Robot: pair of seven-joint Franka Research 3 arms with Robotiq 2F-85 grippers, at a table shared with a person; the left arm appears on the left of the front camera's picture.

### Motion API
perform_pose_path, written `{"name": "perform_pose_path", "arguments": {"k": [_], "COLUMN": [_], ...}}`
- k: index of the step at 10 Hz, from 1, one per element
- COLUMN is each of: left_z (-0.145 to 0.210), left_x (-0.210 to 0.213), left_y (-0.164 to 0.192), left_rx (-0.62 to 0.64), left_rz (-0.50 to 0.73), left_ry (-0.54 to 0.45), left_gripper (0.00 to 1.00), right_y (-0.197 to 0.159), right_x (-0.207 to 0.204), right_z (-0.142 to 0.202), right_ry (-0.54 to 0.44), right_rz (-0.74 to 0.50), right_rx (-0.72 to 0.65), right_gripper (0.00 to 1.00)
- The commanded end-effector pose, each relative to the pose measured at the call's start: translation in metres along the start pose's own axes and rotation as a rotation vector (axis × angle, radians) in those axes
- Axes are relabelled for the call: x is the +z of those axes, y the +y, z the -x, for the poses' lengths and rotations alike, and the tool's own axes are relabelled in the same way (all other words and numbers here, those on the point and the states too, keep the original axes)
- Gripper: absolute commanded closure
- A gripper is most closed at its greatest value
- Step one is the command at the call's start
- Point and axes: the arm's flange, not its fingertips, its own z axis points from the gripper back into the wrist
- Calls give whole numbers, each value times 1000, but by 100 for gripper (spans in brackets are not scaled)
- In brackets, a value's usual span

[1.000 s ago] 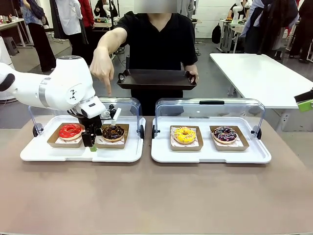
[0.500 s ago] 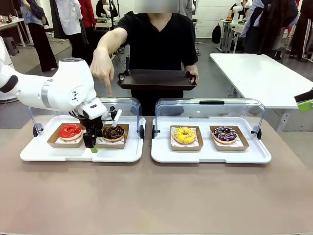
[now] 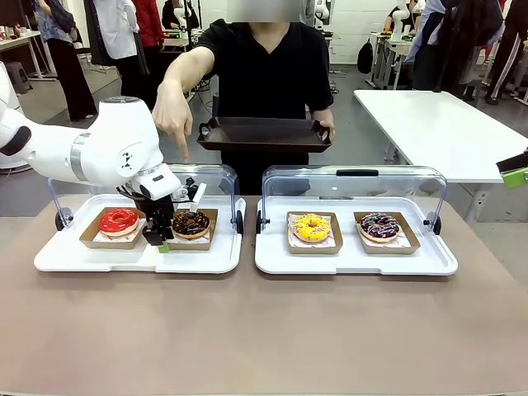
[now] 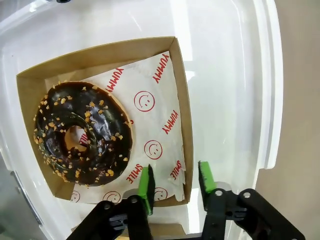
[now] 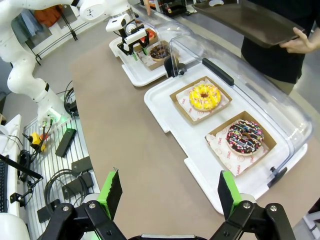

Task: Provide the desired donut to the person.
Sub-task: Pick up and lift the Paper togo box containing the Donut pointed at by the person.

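Observation:
The person [image 3: 264, 66] stands across the table, one hand [image 3: 172, 115] pointing a finger down over the left white tray [image 3: 124, 261] and the other holding a dark serving tray [image 3: 264, 132]. The chocolate donut [image 3: 190, 221] with nut crumbs [image 4: 82, 132] lies on printed paper in a brown cardboard tray [image 4: 100, 55]. My left gripper [image 3: 159, 239] [image 4: 175, 182] straddles that cardboard tray's near wall, one green pad inside on the paper and one outside, jaws drawn in on it. High over the table's right end, my right gripper [image 5: 170, 187] is open and holds nothing.
A red-glazed donut [image 3: 119, 220] sits just left of my left gripper. The right white tray [image 3: 355, 264] carries a yellow donut [image 3: 312, 227] and a dark sprinkled donut [image 3: 379, 225]. Clear lids stand raised behind both white trays. A white table [image 3: 445, 124] stands at the far right.
My left gripper's jaws have closed in from wide open onto the cardboard tray's wall. The person's pointing hand and my right arm have stayed put.

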Motion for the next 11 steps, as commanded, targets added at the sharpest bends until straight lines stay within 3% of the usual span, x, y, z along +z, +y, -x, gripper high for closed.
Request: {"name": "perform_pose_path", "arguments": {"k": [1,2,8,11], "left_z": [-4,-4,-2,-13], "left_x": [-1,-1,10,65], "left_y": [4,5,0,-40], "left_rx": [22,22,-32,-59], "left_rz": [-18,-17,5,90], "left_ry": [18,17,0,20], "left_gripper": [91,100,100,100], "right_y": [-2,-2,-2,-2], "right_x": [0,0,0,0], "right_z": [0,0,0,0], "right_ry": [-30,-30,-30,-30], "right_rz": [-10,-10,-10,-10], "right_rx": [9,9,9,9], "right_gripper": [0,0,0,0]}}
